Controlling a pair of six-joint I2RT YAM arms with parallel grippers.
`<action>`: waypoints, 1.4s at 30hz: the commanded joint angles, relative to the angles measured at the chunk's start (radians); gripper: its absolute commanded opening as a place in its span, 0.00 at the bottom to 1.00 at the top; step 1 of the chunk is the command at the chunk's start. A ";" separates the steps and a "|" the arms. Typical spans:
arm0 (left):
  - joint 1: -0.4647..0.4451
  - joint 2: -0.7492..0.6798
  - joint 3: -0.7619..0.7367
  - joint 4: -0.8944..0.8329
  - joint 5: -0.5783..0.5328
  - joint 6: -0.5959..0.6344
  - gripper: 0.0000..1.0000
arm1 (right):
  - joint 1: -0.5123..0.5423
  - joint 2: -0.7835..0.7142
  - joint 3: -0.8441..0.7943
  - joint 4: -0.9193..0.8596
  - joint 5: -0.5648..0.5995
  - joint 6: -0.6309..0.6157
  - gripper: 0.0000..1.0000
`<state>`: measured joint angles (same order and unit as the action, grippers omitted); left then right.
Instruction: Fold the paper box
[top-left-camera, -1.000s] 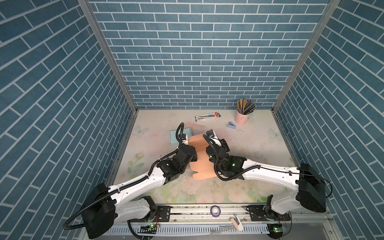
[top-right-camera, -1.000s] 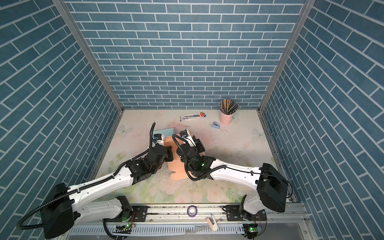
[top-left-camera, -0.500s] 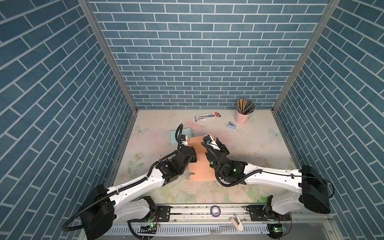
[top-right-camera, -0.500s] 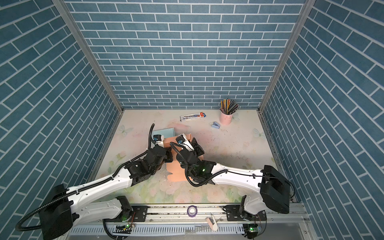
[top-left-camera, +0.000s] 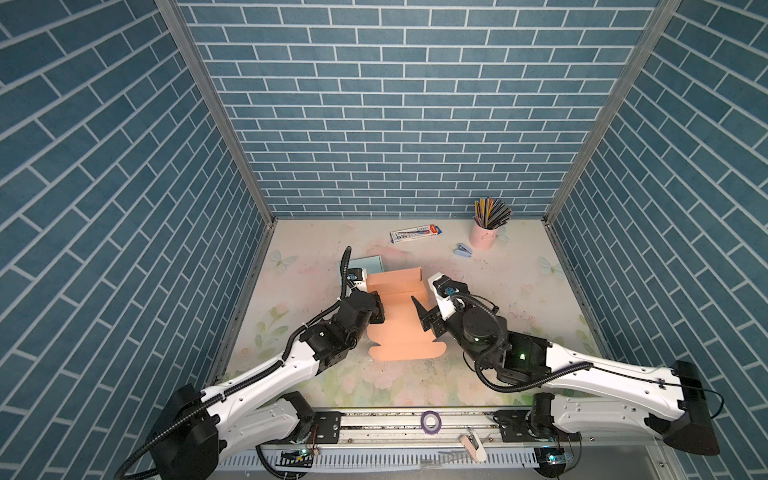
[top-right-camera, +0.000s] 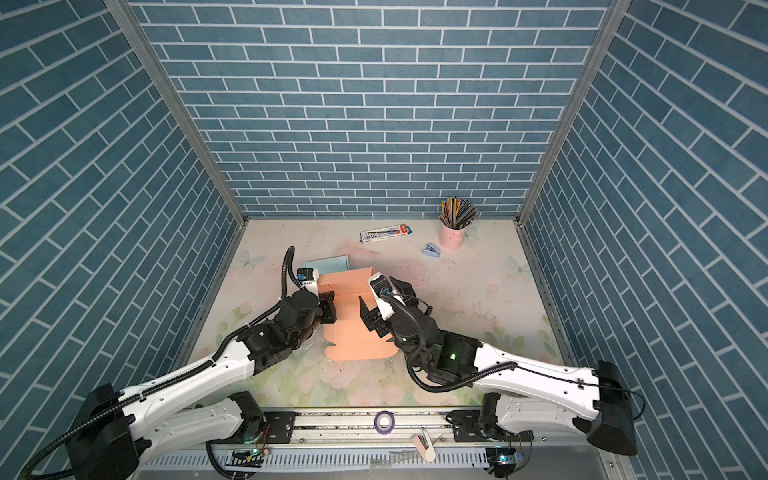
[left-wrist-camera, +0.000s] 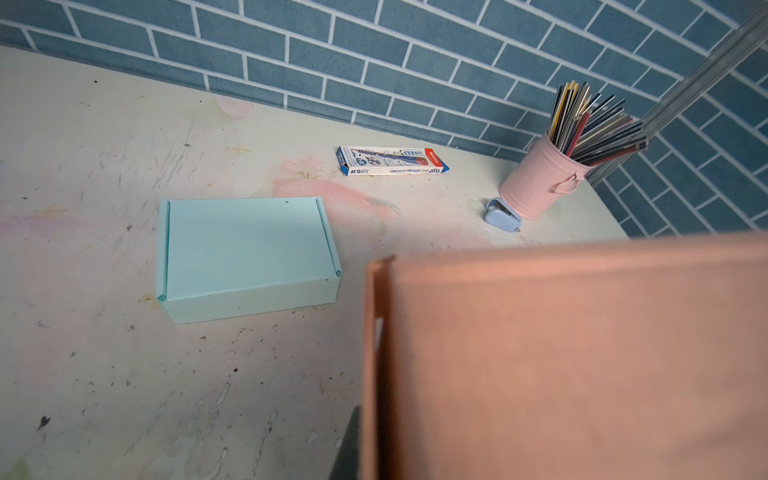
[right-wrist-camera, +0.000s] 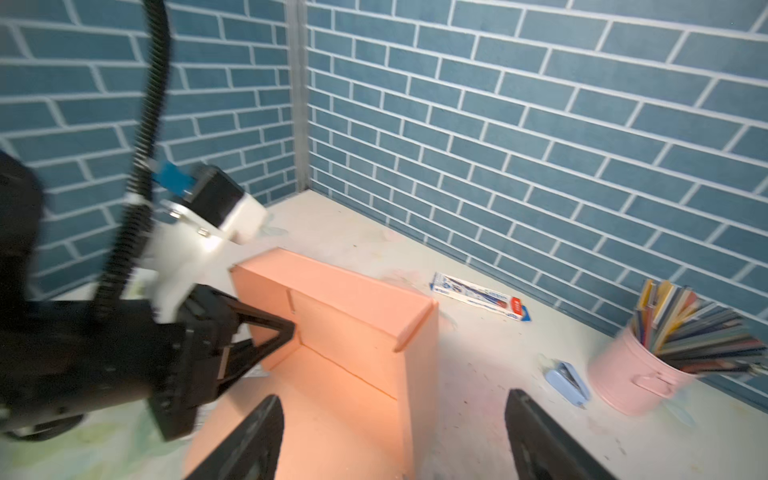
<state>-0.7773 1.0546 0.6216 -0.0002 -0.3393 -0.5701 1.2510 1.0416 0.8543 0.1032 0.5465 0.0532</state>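
Your left gripper (top-left-camera: 377, 311) jaws pinch the half-folded orange paper box (top-left-camera: 399, 332) edge; right gripper (right-wrist-camera: 394, 397) jaws open. Straddle right wall (right-wrist-camera: 420, 357) squarely, crease inward.

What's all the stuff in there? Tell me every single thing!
orange box: one, orange, table middle, partly folded.
blue box: one, pale blue-green, closed, just behind-left of the orange box.
pencil pack: one, white and blue, near back wall.
cup: one, pink, full of coloured sticks, back right.
stapler (probably): one, light blue, beside the cup.
tape roll: one, purple, front rail.
table: one, pale with flowers, under everything.
left fingers: two, black, shut on the orange box's left side.
right fingers: two, black, wide open at its right side.
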 joint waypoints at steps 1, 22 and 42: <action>0.007 0.007 -0.011 0.042 0.056 0.111 0.11 | -0.088 -0.038 0.090 -0.100 -0.289 0.074 0.85; -0.010 0.232 -0.119 0.429 0.376 0.367 0.16 | -0.426 0.326 0.188 -0.293 -0.950 0.296 0.80; -0.010 0.551 -0.107 0.636 0.389 0.360 0.17 | -0.427 0.444 0.137 -0.427 -0.754 0.179 0.78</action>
<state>-0.7841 1.5883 0.5156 0.5743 0.0406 -0.2153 0.8261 1.4670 0.9901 -0.2760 -0.2626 0.2768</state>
